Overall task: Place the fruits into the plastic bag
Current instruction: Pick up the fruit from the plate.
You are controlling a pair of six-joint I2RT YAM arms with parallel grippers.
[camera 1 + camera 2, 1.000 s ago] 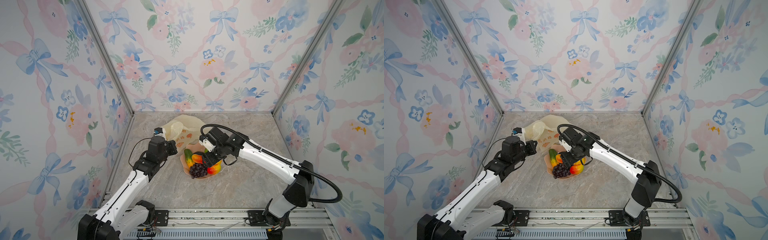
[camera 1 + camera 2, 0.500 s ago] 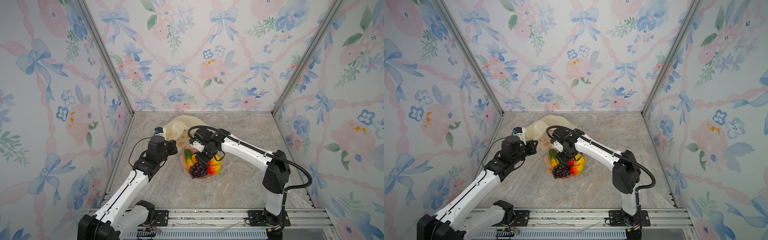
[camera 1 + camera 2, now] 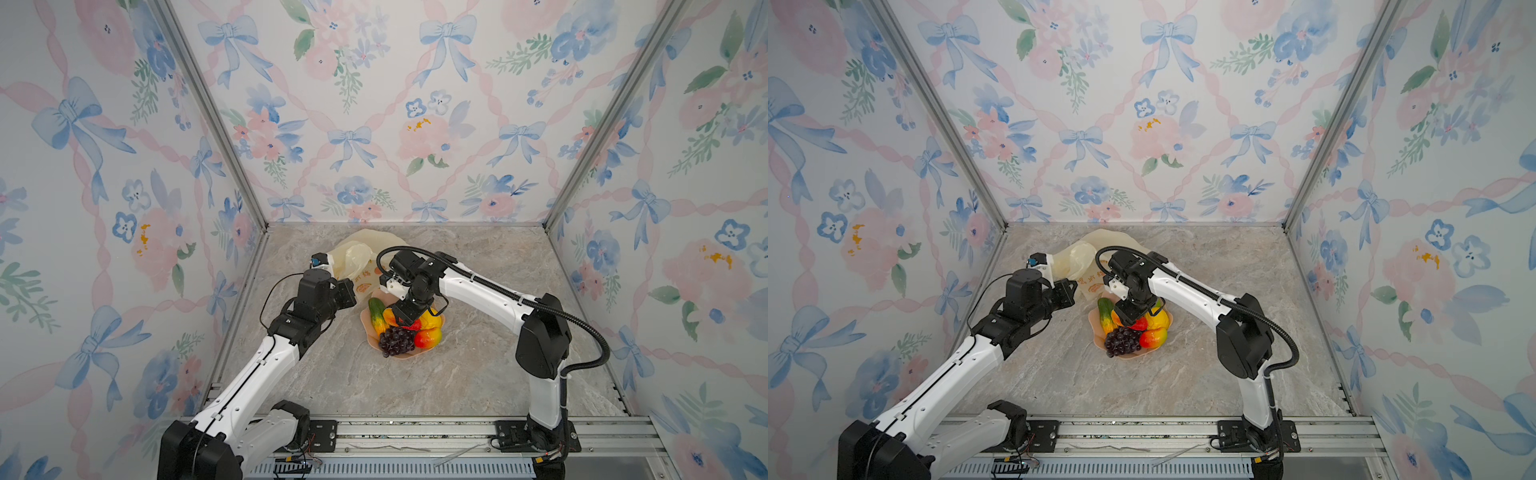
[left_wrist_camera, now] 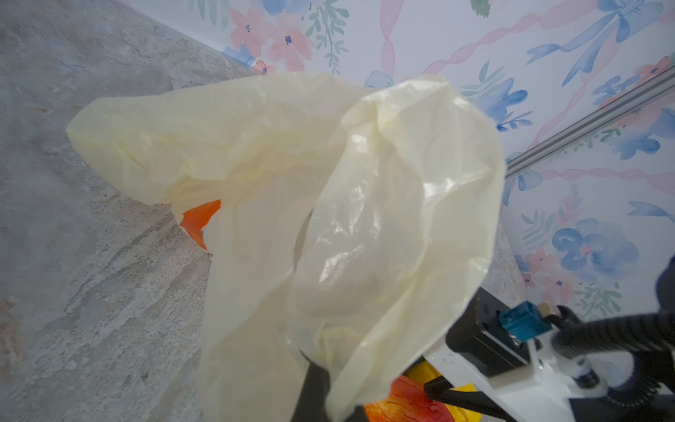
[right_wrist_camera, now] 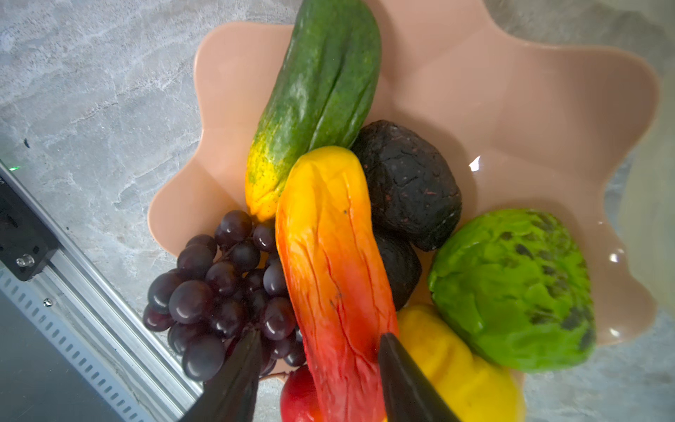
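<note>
Left wrist cam: plastic bag (image 4: 328, 182) covers most of the left gripper's fingers (image 4: 313, 387), just a dark stub pokes out, and can't see inside the bag. Right arm (image 4: 485, 339) is fairly sharp there.

Right wrist cam: mango (image 5: 328, 255), lemon (image 5: 460, 365) and red fruit (image 5: 297, 396) are cut off at the edge, and the 2nd avocado (image 5: 400, 266) is mostly under the mango.

Both top views: right gripper (image 3: 402, 321) tips are hidden by its own body.

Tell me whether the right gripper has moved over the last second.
Yes. In a top view the right gripper has shifted across the pink scalloped bowl toward the cucumber-shaped fruit, and now straddles the long red-orange mango.
</note>
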